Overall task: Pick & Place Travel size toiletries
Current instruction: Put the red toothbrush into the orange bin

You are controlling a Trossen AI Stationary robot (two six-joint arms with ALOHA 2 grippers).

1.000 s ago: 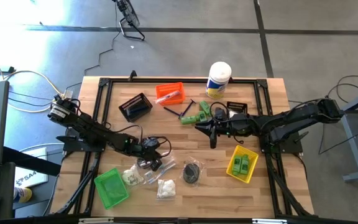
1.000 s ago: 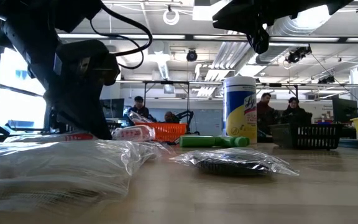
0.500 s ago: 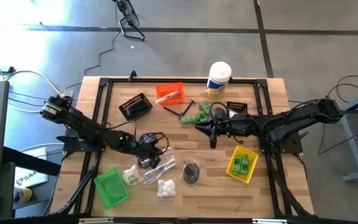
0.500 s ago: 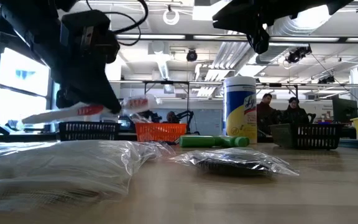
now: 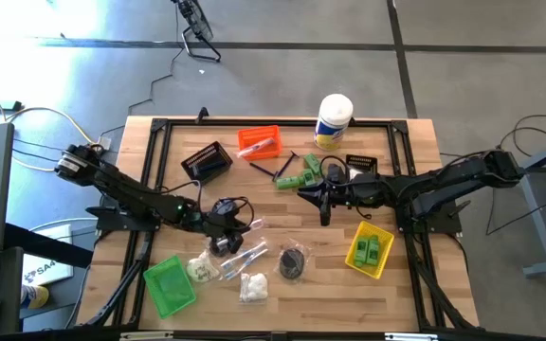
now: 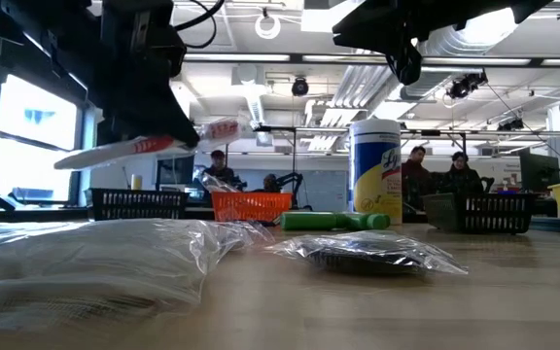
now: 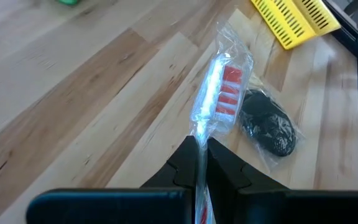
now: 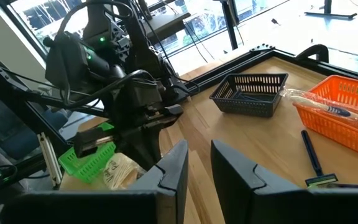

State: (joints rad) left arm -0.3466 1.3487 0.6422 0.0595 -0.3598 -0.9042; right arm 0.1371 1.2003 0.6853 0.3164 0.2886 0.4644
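My left gripper [image 5: 224, 230] is shut on a clear-wrapped slim packet [image 6: 154, 146] with a red-and-white piece inside, up above the table's near left part. More toiletries lie below it: another clear packet [image 5: 243, 258], bags of white puffs [image 5: 252, 286], and a dark round bundle [image 5: 294, 260] in clear wrap. Green mini bottles [image 5: 297, 176] and thin black sticks [image 5: 263, 169] lie flat farther back. My right gripper [image 8: 197, 165] is open and hovers over the middle of the table [image 5: 325, 201], touching nothing. My left gripper pinches the slim packet between its two fingers, partway along its length [image 7: 199, 146], slanting down from above. The red-and-white end [image 7: 225, 87] sticks out beyond the fingertips. The packet is lifted clear of the table and lies nearly level, one end a little higher [image 6: 224, 127].
An orange bin [image 5: 259, 142] holding a packet, a black bin [image 5: 207, 163] and a small black bin [image 5: 360, 164] stand at the far side beside the white canister [image 5: 334, 120]. A green bin [image 5: 169, 284] sits near left, a yellow bin [image 5: 370, 249] with green bottles near right. People sit beyond the table.
My left gripper has risen from the table with the slim packet in its fingers. The packet has gone from table height to well above the pile, lifted clear and tilted slightly. The gripper has also drifted a little toward the table's far side.
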